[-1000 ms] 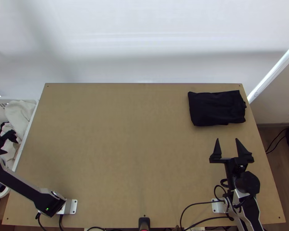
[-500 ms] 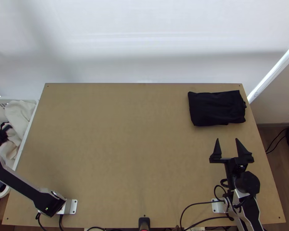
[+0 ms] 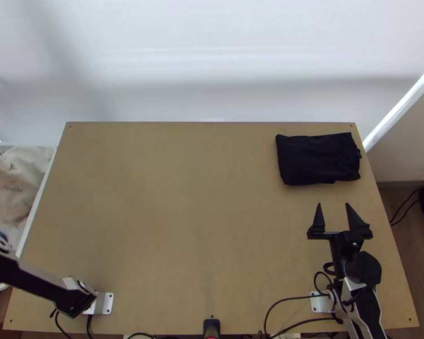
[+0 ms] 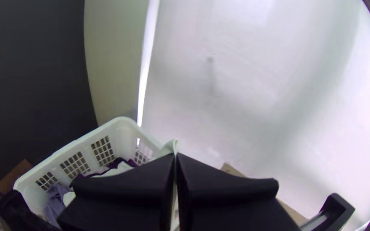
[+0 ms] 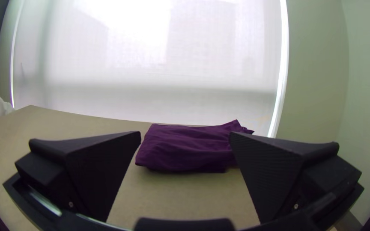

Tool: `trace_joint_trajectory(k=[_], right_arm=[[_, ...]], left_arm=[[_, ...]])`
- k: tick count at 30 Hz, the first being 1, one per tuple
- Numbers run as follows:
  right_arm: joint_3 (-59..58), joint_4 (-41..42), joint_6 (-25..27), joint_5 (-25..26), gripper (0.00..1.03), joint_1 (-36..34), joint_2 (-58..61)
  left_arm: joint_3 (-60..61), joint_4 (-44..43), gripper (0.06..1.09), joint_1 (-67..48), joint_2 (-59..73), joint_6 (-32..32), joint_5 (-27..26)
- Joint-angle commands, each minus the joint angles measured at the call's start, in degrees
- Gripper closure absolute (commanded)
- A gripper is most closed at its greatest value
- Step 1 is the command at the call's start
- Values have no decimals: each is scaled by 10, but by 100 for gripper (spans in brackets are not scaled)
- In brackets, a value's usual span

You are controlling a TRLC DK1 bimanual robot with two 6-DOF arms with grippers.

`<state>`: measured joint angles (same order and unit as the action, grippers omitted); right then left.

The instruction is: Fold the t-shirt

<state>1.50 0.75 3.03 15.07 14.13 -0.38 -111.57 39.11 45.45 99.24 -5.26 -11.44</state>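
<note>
Cream cloth raised; blind behind wooden table.

I log dark t-shirt, folded into a rectangle, flat on table at two o'clock; cream cloth hangs, creased, at nine o'clock.

From here, I see 3 spots to look from. The top view sits high over the near edge of the table and looks steeply down at all of it. The left wrist view looks out from the left arm, over the white basket close by, to the big white screen. The right wrist view sits low on the right arm and looks across the table, past the folded cloth, to that screen. The top view shares the basket with the left wrist view and the cloth with the right wrist view.
</note>
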Motion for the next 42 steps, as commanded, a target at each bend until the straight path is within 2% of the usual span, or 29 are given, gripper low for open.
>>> trace_joint_trajectory(k=[1,5,10,15,21,25,33,37,42], right_arm=[[2,-8,-10,7,5,-1,3],[2,-8,-10,7,5,-1,3],[2,-8,-10,7,5,-1,3],[2,-8,-10,7,5,-1,3],[1,-8,-10,7,5,-1,3],[2,-8,-10,7,5,-1,3],[1,-8,-10,7,5,-1,3],[2,-8,-10,7,5,-1,3],[2,-8,-10,7,5,-1,3]], left_arm=[[-13,11,105,-60,-58,-27,-9],[-3,35,105,-164,-101,-47,-2],[44,36,105,-326,-155,-59,78],[74,36,105,-468,-185,-85,113],[118,14,105,-665,-197,-107,214],[142,-14,105,-766,-191,-125,245],[154,-98,105,-908,-158,-180,262],[173,-179,105,-963,-145,-213,262],[188,-277,105,-1017,-106,-215,262]])
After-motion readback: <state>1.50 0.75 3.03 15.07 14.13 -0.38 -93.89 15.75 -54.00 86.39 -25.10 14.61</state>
